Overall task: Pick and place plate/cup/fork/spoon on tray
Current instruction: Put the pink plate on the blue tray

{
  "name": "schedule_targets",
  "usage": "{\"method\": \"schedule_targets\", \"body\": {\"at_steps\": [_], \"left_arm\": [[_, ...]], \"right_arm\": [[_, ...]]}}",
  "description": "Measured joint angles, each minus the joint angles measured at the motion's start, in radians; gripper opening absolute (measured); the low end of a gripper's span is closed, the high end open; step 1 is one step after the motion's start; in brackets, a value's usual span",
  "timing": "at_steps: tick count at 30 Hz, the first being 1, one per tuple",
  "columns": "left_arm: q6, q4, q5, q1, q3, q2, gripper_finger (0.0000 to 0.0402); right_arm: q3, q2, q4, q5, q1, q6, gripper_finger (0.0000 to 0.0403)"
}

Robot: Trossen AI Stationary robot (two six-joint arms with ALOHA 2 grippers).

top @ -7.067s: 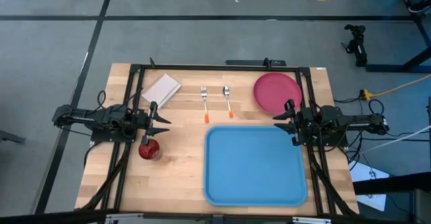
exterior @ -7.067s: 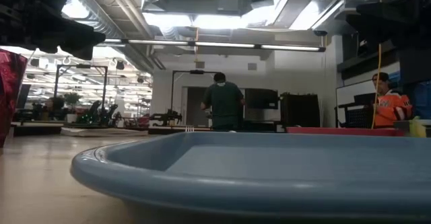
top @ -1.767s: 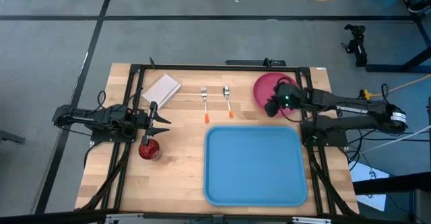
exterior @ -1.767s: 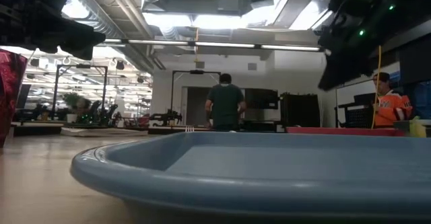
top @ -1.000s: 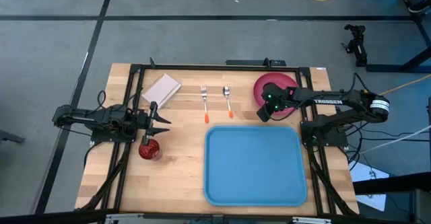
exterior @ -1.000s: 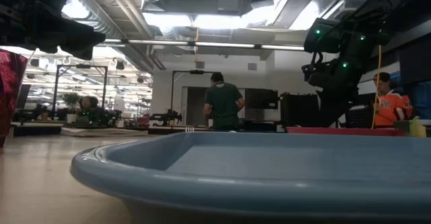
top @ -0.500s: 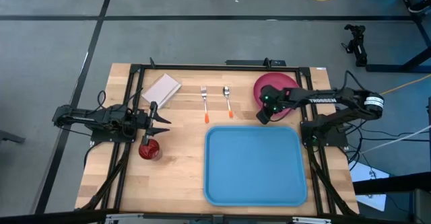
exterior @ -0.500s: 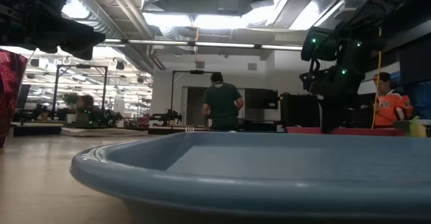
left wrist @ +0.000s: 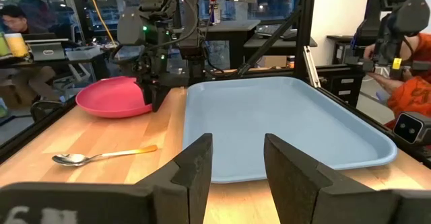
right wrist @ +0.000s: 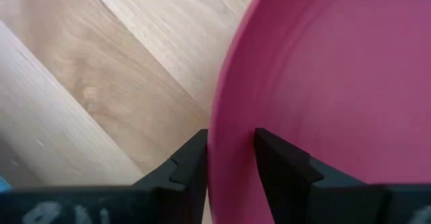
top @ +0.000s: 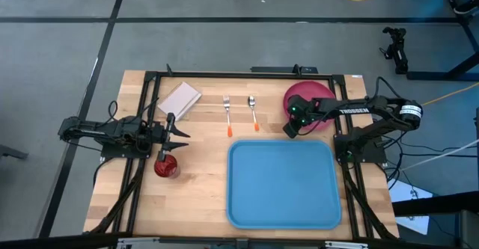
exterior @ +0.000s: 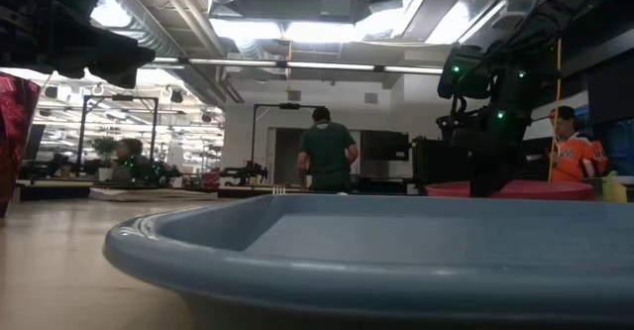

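My right gripper (top: 289,131) pinches the plate's (top: 310,93) near rim, lifting that edge. The tray (top: 282,183) sits just beside it, toward me, so I pull that way.

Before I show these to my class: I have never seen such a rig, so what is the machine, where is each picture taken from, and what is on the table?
Two dark robot arms work at a wooden table. One picture looks straight down, one looks level across the tabletop, and two come from cameras on the wrists. On the table lie a light-blue tray, a fork, a spoon, a dark red cup and a pale pad. The right gripper pinches the rim of the pink plate, with one finger on either side. The left gripper waits open above the cup.
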Motion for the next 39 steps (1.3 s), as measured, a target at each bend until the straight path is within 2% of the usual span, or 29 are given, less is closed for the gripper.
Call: {"method": "schedule_targets", "body": {"at_steps": [6, 13, 16, 22, 28, 34, 39], "left_arm": [[0.000, 0.000, 0.000, 0.000, 0.000, 0.000, 0.0127], [0.000, 0.000, 0.000, 0.000, 0.000, 0.000, 0.0127], [0.000, 0.000, 0.000, 0.000, 0.000, 0.000, 0.0127], [0.000, 0.000, 0.000, 0.000, 0.000, 0.000, 0.0127], [0.000, 0.000, 0.000, 0.000, 0.000, 0.000, 0.0127], [0.000, 0.000, 0.000, 0.000, 0.000, 0.000, 0.0127], [0.000, 0.000, 0.000, 0.000, 0.000, 0.000, 0.0127]], "right_arm": [[0.000, 0.001, 0.025, 0.025, 0.008, 0.027, 0.0124], [0.000, 0.001, 0.031, 0.026, 0.008, -0.046, 0.0120], [0.000, 0.001, 0.028, 0.045, 0.009, -0.047, 0.0097], [0.002, -0.002, 0.031, 0.121, 0.009, -0.047, 0.0019], [0.007, -0.015, 0.032, 0.139, 0.021, -0.052, 0.0011], [0.079, -0.078, 0.017, 0.145, 0.114, -0.063, 0.0008], [0.153, -0.137, -0.013, 0.118, 0.257, -0.069, 0.0007]]}}
